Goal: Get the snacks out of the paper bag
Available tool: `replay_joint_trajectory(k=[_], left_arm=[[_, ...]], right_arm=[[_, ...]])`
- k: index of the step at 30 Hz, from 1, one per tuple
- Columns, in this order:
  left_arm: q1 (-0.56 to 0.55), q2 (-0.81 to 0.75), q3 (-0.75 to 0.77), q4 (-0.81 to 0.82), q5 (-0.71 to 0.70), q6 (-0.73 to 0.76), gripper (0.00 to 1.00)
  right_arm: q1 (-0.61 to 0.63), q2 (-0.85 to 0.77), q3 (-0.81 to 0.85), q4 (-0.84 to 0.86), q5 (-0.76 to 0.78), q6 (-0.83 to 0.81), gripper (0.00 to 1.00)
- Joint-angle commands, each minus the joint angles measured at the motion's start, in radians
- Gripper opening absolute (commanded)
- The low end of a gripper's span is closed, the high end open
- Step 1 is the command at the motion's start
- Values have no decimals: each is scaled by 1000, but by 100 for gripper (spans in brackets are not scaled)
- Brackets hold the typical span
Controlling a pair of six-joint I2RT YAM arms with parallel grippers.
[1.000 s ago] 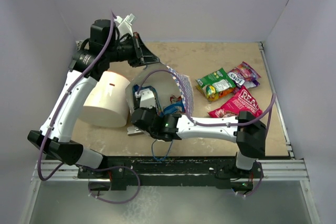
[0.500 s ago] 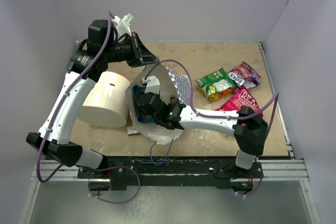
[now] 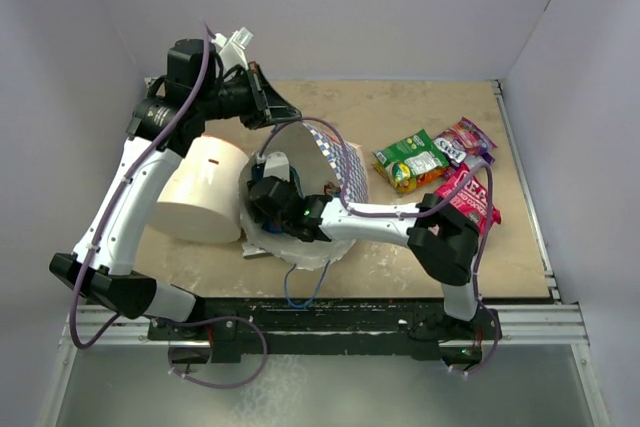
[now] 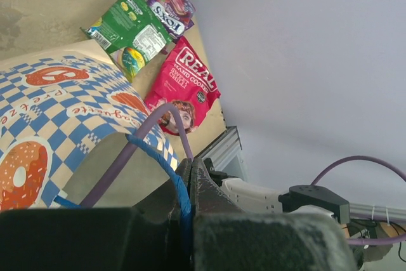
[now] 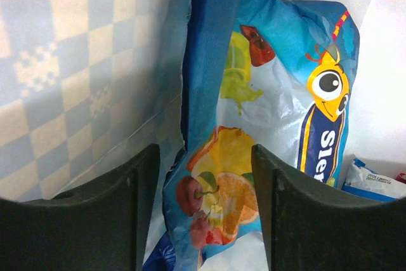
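Inside the paper bag (image 3: 345,165) my parted right jaws straddle a blue packet (image 5: 273,118); left jaws clamp its handle (image 4: 184,195) to hold it open.

Pale walls (image 3: 400,7) — tan tabletop (image 3: 400,112) (scuffed)

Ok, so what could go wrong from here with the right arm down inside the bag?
The right end effector is open around the blue packet, close against the paper bag wall; closing could pinch paper too, or slip off glossy foil. The left end effector holds the bag only by its thin string handle, so a hard pull might tear it. The purple cable across the bag mouth could snag.
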Motion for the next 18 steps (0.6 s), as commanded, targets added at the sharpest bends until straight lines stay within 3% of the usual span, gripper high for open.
replay_joint_trajectory(k=[1, 6, 10, 18], left_arm=[[1, -55, -10, 70, 29, -34, 0], [0, -62, -27, 63, 16, -38, 0], [1, -55, -22, 73, 24, -49, 0], [11, -31, -21, 74, 35, -38, 0]], right_arm=[[-13, 8, 45, -36, 23, -13, 58], [-18, -14, 44, -29, -18, -59, 44], [-20, -59, 57, -19, -111, -155, 10], [-20, -210, 7, -77, -134, -295, 0]])
